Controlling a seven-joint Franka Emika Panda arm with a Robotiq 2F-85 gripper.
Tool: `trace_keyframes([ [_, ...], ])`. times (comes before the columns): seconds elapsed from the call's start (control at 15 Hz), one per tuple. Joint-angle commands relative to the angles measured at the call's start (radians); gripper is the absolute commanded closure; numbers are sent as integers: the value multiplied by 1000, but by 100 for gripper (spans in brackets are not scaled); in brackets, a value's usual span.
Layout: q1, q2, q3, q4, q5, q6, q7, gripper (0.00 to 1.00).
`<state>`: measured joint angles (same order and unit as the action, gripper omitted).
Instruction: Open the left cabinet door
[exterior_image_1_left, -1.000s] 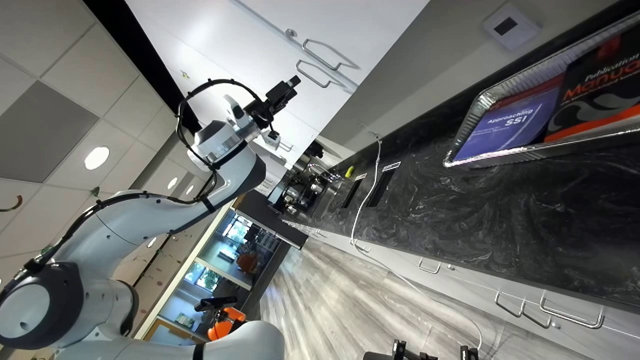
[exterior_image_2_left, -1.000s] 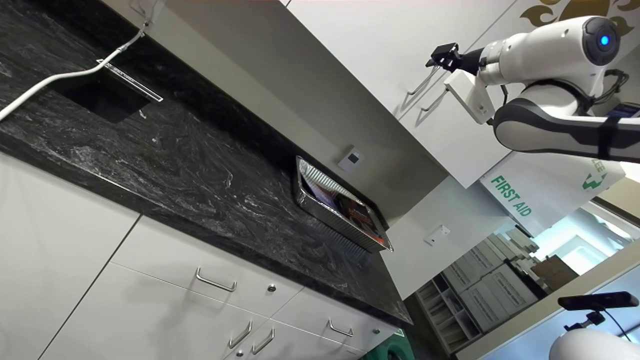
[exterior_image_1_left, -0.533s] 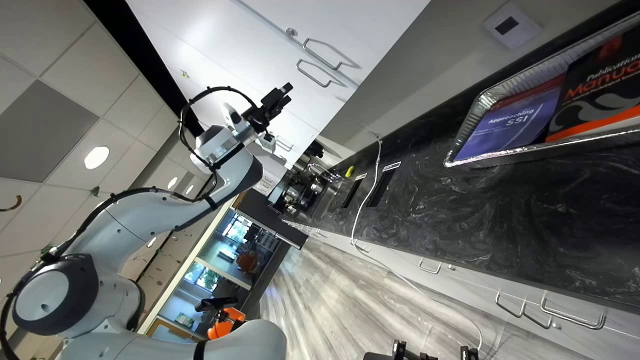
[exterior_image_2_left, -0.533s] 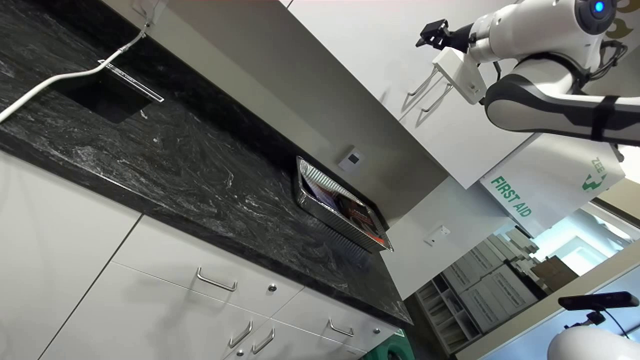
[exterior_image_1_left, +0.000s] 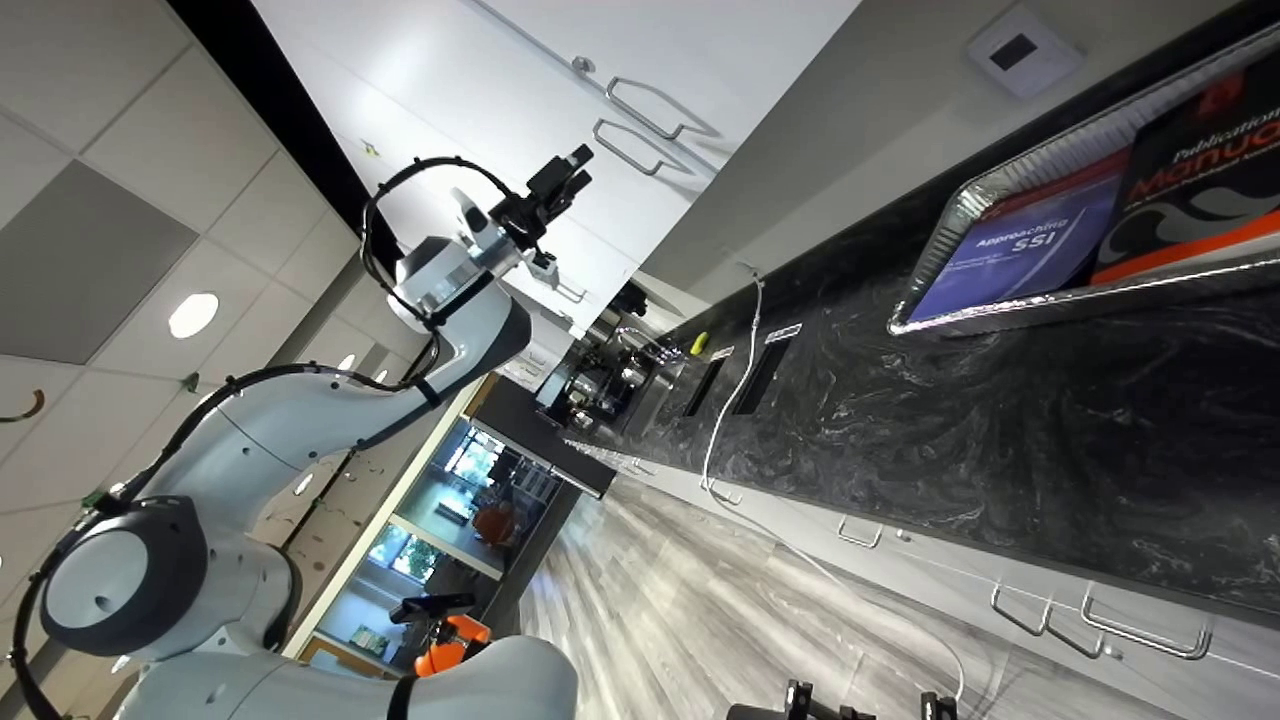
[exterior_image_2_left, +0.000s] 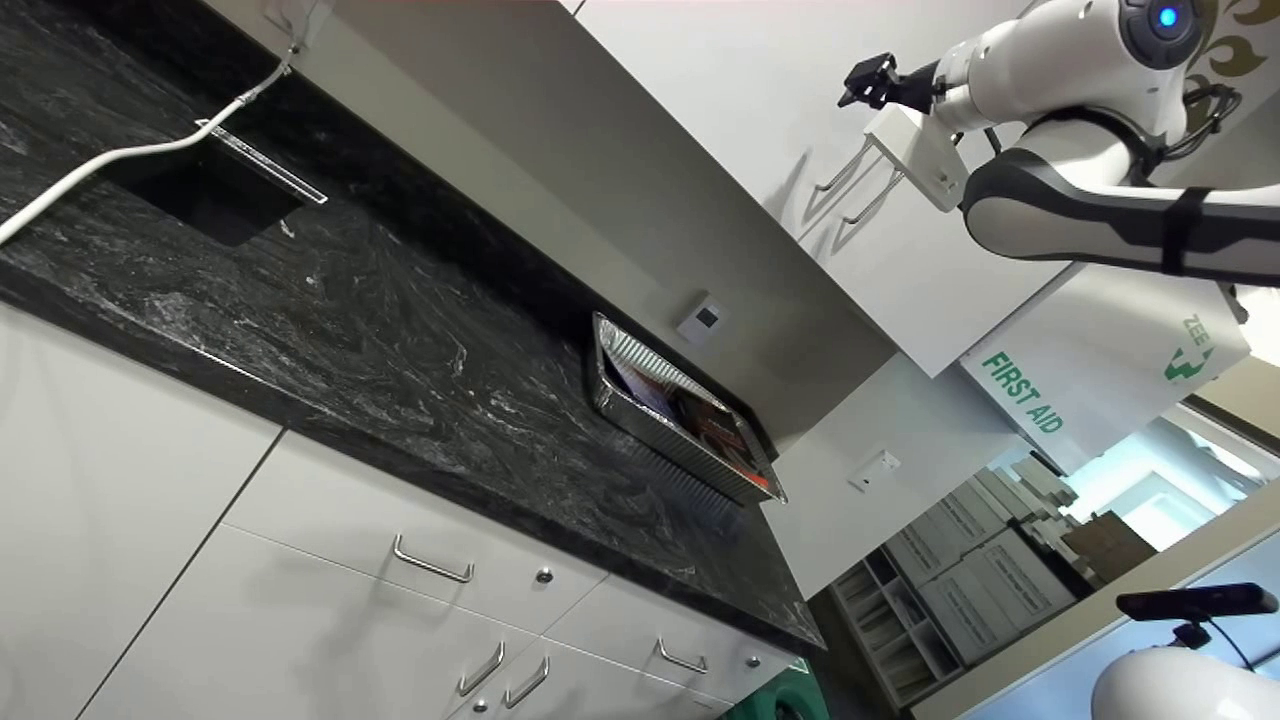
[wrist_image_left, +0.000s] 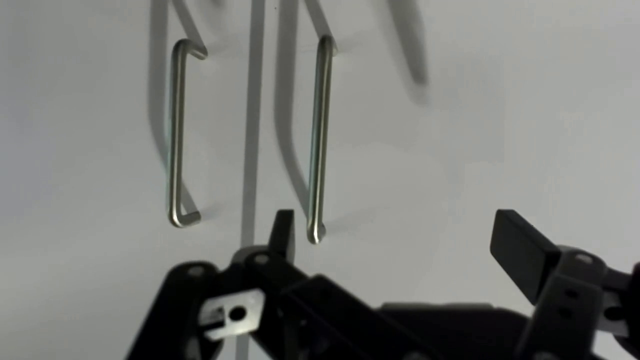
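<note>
Black counter (exterior_image_2_left: 430, 370), pale veining. Foil tray (exterior_image_2_left: 680, 450) on it near the back edge; white cable (exterior_image_2_left: 150, 149) crosses, hangs off the front. 2 dark slots (exterior_image_1_left: 764, 377). Small yellow item (exterior_image_1_left: 699, 343) farther along.

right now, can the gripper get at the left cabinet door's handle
Probably yes: the gripper is open, and nothing visible blocks its way to that handle, though it likely needs lining up first.

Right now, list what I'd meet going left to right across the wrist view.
Metal handle, dark gap, second handle, blurred shadow, black fingertip. The other finger overlaps the gap, so it is left out.
</note>
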<state>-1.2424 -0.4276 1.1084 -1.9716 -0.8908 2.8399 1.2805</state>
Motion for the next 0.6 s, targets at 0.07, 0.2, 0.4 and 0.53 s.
trace_keyframes([
  [0.07,-42,56,47,42,-1,-19,-9,0],
  [0.2,-56,69,58,46,-3,-14,-6,0],
  [0.4,-85,82,79,52,-6,-11,-2,34],
  [0.53,-101,87,88,54,-7,-8,-1,51],
])
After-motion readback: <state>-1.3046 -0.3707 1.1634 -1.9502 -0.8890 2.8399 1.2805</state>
